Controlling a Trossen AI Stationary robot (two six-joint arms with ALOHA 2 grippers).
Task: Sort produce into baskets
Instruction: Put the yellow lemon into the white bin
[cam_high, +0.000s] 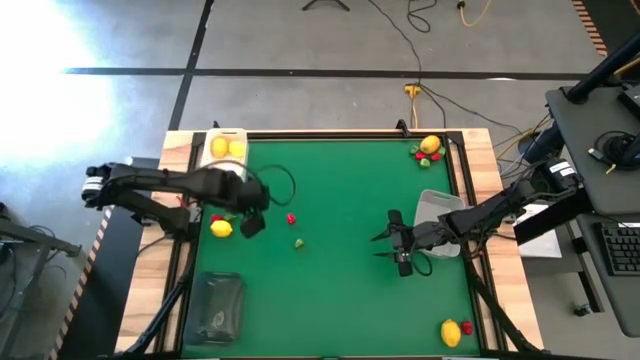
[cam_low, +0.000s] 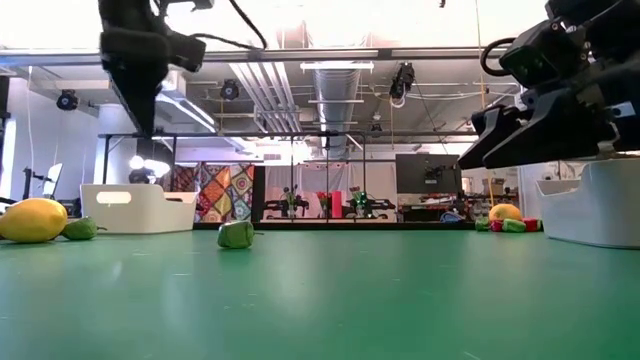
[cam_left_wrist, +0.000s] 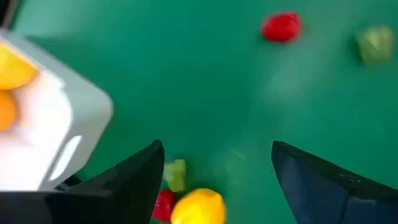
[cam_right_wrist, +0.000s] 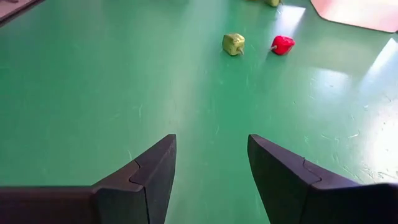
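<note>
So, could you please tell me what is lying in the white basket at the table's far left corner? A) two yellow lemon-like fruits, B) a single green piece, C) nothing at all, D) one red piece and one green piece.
A: the high view shows two yellow fruits lying side by side inside the white basket, with no red or green pieces in it.

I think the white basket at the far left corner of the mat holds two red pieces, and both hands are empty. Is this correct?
Not quite. The white basket holds two yellow lemon-like fruits, not red pieces; the high view shows this. The rest stands: it sits at the far left corner, and the left hand and right hand are both empty.
</note>
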